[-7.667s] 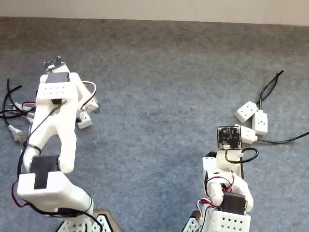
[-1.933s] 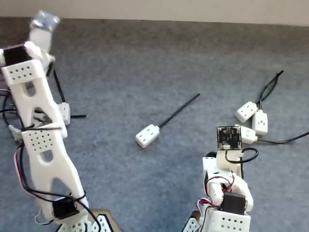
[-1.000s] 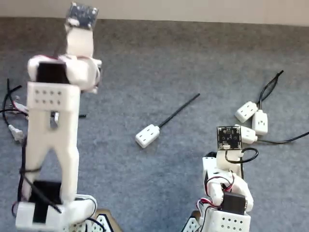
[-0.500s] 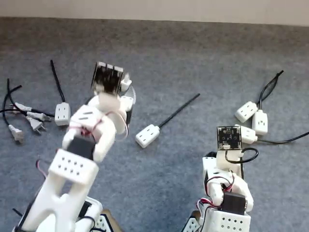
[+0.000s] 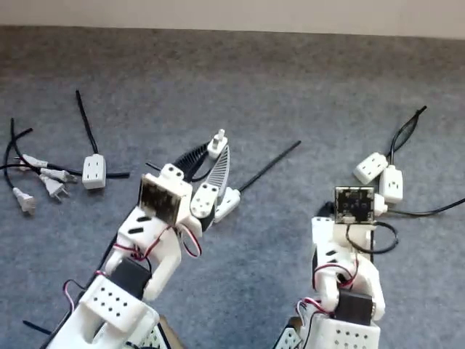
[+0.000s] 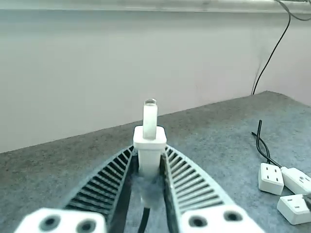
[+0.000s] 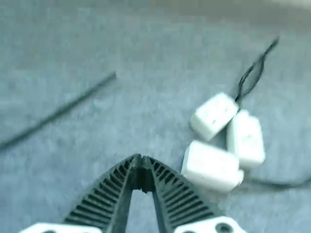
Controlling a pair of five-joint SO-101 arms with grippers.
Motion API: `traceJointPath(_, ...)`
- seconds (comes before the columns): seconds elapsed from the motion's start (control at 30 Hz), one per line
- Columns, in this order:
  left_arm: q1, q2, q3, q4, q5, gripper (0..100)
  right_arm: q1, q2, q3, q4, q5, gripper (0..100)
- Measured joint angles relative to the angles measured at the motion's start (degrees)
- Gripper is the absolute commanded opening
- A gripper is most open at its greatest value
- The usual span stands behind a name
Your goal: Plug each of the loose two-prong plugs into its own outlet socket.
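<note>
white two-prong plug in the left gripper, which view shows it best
The left wrist view: the white two-prong plug sits close up, clamped between the fingers of the left gripper, with its prong end sticking out past them. The high view shows it small and from above, at that gripper's tip.
</note>
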Motion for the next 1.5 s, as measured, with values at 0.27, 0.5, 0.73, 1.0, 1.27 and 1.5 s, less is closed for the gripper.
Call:
traceJointPath(0.27,0.0,-5.6,8.6,-6.4,0.0,1,-13.9,-0.4,-16.8,0.8,0.0,0.8)
traceJointPath(0.5,2.1,-6.5,10.5,-6.4,0.0,1,-34.9,-0.6,-26.9,3.7,0.0,0.8)
traceJointPath(0.73,7.3,-6.5,10.5,-6.4,0.0,1,-46.1,-0.6,-26.5,3.4,0.1,0.8)
traceJointPath(1.0,11.6,-6.5,10.5,-6.4,0.0,1,-46.4,-0.5,-15.5,-6.4,0.1,0.8)
traceJointPath(1.27,11.7,-6.5,11.0,-6.4,-0.2,1,-41.3,-0.5,-5.1,-21.9,6.8,0.8)
traceJointPath(1.5,12.1,-14.6,11.3,-1.8,-0.3,1,-28.7,-0.6,5.5,-31.4,10.6,0.8)
